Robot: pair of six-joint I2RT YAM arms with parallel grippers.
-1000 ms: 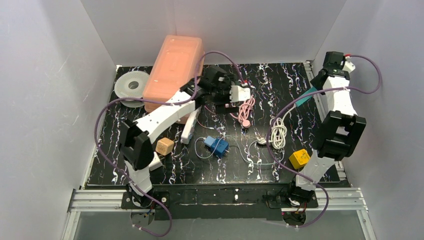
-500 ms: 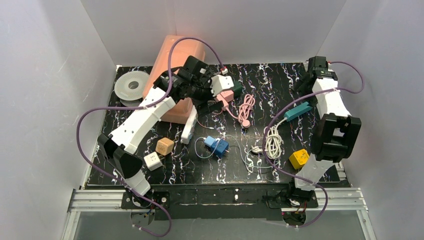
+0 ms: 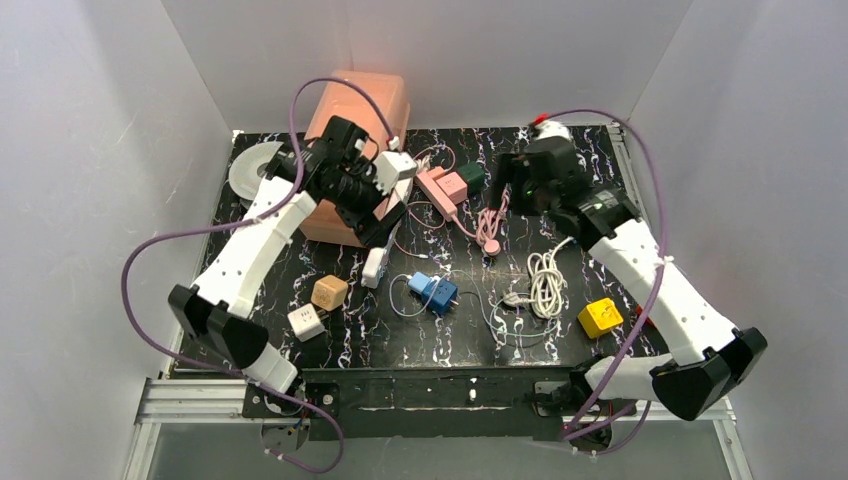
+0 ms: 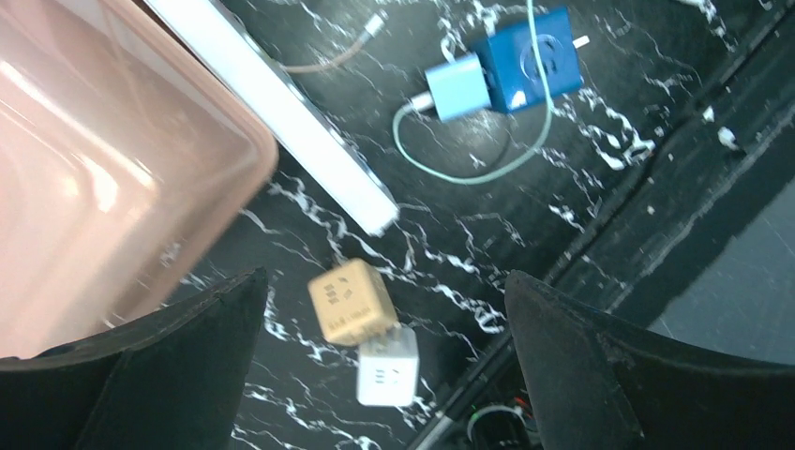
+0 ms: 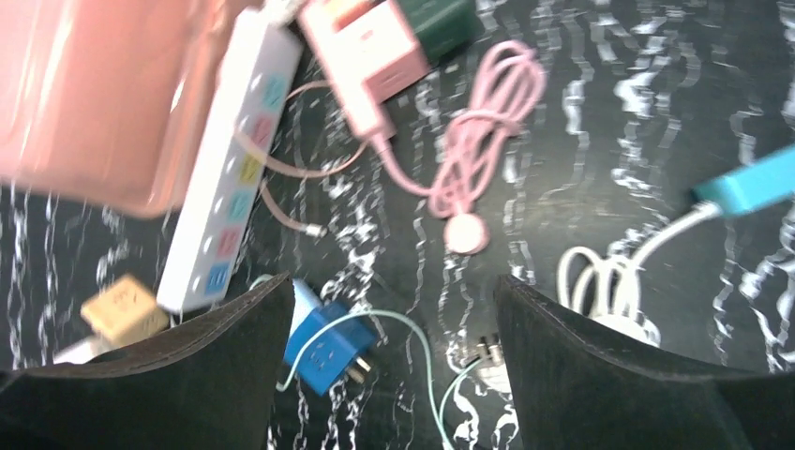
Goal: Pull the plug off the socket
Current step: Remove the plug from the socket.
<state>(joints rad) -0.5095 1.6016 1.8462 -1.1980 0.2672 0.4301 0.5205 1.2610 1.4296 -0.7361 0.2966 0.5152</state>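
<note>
The pink plug [image 3: 443,187] lies on the black marbled table [image 3: 570,150] towards the far middle, with the dark green socket [image 3: 471,177] touching its right end. Whether the pins are seated in the socket cannot be told. Together they make one short bar running left to right across the table, its green end tipped a little towards the far side. A cord leaves the near end of the pink strip beside the plug and runs to a pink coil of cable [image 3: 492,215] just to the right. A white power strip [image 3: 378,262] lies close on the near left, its far end under the left arm, beside a large salmon box [image 3: 350,110]. Nearer the arm bases sit a blue cube [image 3: 437,292] with a light blue plug in it, a tan cube [image 3: 329,292], a white cube [image 3: 306,322], a white cable bundle [image 3: 547,270] and a yellow block [image 3: 599,317]. The left gripper [image 4: 382,281] hangs above the strip and cubes, fingers spread wide with nothing between them. The right gripper [image 5: 392,281], just right of the socket, is open a little less wide, and also empty.
</note>
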